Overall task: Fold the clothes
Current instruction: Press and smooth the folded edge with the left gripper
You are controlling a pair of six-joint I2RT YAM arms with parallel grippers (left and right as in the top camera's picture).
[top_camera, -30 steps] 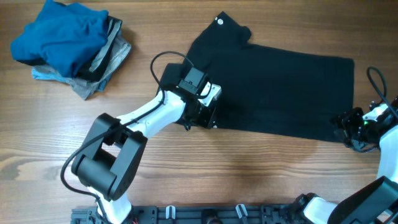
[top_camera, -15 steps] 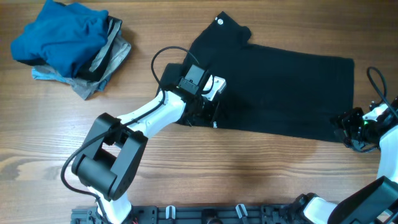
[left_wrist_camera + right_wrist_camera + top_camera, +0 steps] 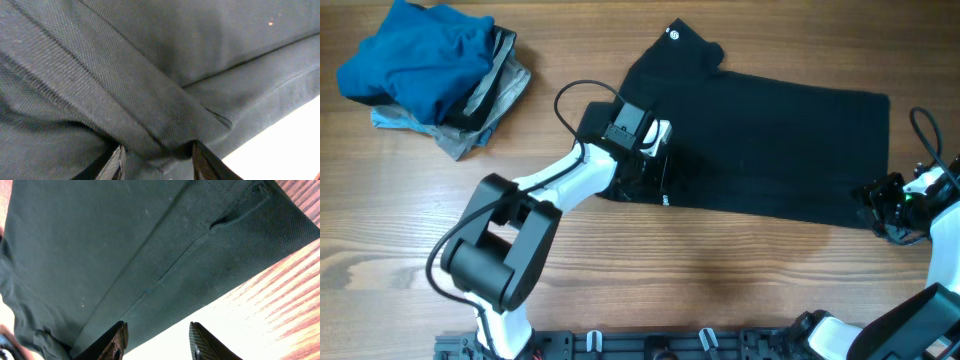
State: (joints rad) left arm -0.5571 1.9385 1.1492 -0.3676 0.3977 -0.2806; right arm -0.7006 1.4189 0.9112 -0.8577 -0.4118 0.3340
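Arms reach low: left end effector [image 3: 156, 159] closes on T-shirt [image 3: 770, 140] fold, right end effector [image 3: 156, 341] open.

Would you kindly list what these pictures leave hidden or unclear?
- Overhead: left gripper fingertips merge into the black T-shirt; grip unreadable.
- Left wrist: a fold sits between the fingers, all but their tips cut off by the frame's bottom edge.
- Overhead: right gripper dark, small, at the hem.
- Overhead: blue garment covers the pile beneath.
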